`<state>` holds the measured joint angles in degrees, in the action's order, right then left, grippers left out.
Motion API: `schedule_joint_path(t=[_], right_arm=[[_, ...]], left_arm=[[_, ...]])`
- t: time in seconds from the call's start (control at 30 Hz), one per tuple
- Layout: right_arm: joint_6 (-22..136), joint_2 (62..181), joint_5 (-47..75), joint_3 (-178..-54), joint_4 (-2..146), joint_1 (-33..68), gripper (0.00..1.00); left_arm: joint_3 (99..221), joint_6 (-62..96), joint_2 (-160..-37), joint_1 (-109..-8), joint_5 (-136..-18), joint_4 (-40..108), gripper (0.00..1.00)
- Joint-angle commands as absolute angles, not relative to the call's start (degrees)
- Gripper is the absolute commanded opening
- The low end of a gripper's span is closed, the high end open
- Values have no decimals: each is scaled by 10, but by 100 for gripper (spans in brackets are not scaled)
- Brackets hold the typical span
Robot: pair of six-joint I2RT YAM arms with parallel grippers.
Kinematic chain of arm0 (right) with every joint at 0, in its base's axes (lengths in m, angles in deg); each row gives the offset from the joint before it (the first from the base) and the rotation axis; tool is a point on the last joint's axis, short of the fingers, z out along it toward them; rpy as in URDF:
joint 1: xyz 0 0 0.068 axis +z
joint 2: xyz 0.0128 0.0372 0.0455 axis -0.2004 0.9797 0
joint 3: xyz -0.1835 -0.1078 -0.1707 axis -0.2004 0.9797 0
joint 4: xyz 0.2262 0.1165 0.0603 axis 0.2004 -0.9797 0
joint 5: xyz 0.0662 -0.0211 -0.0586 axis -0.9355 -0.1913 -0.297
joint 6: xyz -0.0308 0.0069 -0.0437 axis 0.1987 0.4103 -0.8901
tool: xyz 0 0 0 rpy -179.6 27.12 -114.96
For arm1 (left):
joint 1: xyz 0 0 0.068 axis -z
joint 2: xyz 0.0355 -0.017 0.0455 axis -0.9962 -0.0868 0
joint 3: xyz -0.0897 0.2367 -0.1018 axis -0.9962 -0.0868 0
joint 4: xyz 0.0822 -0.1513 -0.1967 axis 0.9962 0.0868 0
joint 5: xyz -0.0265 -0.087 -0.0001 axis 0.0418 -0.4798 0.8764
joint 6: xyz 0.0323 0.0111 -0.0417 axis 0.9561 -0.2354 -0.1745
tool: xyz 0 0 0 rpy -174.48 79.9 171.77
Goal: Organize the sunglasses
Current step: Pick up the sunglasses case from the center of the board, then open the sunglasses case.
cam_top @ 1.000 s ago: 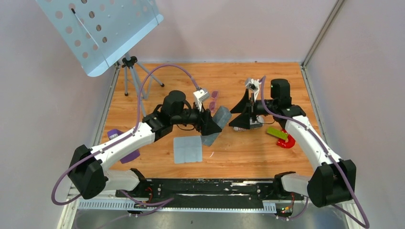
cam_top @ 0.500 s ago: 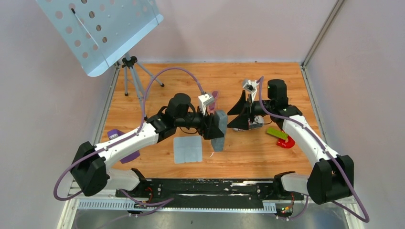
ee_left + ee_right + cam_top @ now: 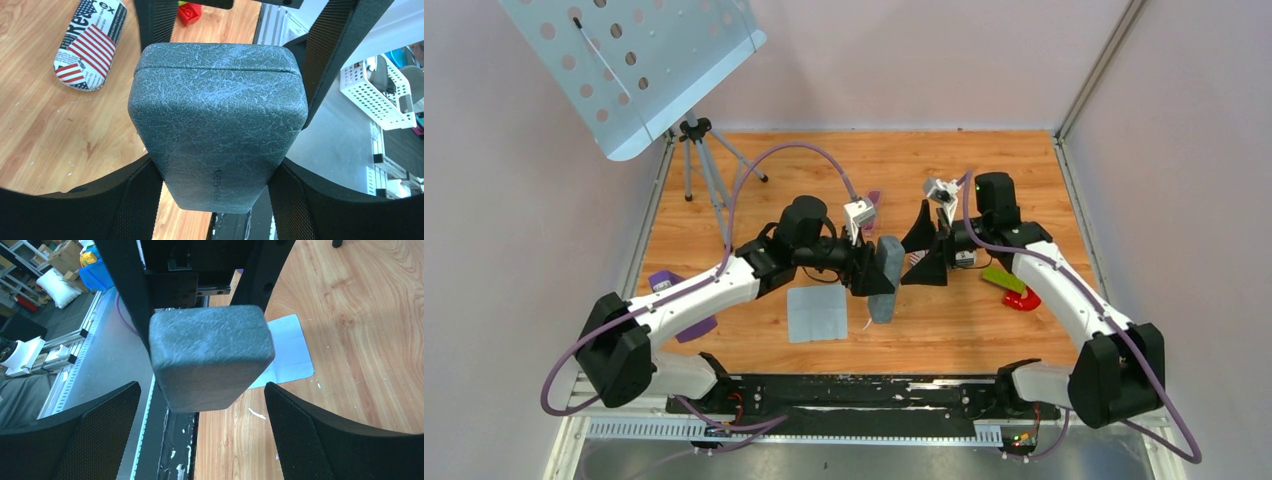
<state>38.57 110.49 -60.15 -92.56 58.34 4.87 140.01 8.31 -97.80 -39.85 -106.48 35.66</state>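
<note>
Near the middle of the table (image 3: 984, 170) the case (image 3: 889, 262) sits between the fingers of the left gripper (image 3: 876, 275), which clasps it from the left. The right gripper (image 3: 916, 252) is just to its right, fingers spread wide. The cloth (image 3: 816, 313) lies left of the case, nearer the bases. The sunglasses (image 3: 873, 198) lie behind it, the second case (image 3: 90, 42) to its right

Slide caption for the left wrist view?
Left gripper clamps the grey case; flag-patterned case lies on the table beyond.
</note>
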Motion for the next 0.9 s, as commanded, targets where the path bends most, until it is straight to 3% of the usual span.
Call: schedule_joint_path(t=[0.0,0.17,0.4,0.47,0.63,0.77,0.87], right_arm=[[389,1131,-599,-953,576,73,99],[401,1140,-587,-955,579,93,97],[373,1150,-652,-950,578,89,58],[364,1157,-669,-946,576,82,53],[338,1174,-690,-923,571,69,56],[323,1173,-642,-908,570,58,68],[329,1186,-627,-908,569,46,70]], left_arm=[[1423,82,-983,-389,-1093,320,0],[1426,83,-987,-381,-1095,320,0],[1433,107,-974,-380,-1116,346,0],[1437,117,-961,-380,-1127,359,0],[1416,85,-915,-380,-1152,314,0],[1416,77,-905,-380,-1163,313,0],[1413,72,-905,-380,-1168,309,0]])
